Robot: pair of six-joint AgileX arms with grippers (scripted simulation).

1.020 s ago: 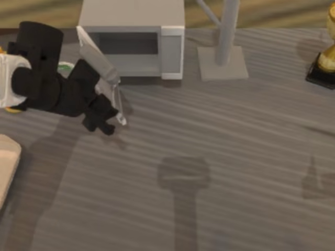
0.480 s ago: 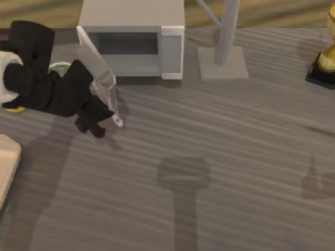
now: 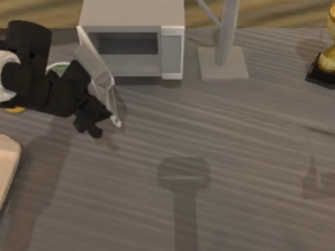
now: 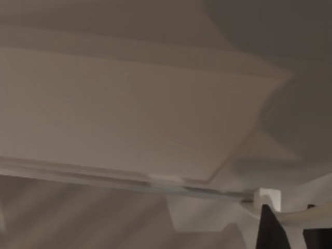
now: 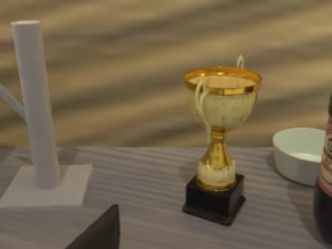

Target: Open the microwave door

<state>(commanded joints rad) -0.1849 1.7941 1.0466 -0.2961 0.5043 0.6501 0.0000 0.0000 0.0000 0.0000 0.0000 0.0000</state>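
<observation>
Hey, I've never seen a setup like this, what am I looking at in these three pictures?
It is a simulated two-armed AgileX robot at a table. The top view looks down from above. There the black left gripper sits at the free edge of the microwave door, which is swung open from the microwave at the table's back left. The left wrist view is the camera on that arm, close against the door. The right wrist view faces a gold trophy, a grey pole stand and a white bowl; part of the right gripper is in view at the bottom left.
</observation>
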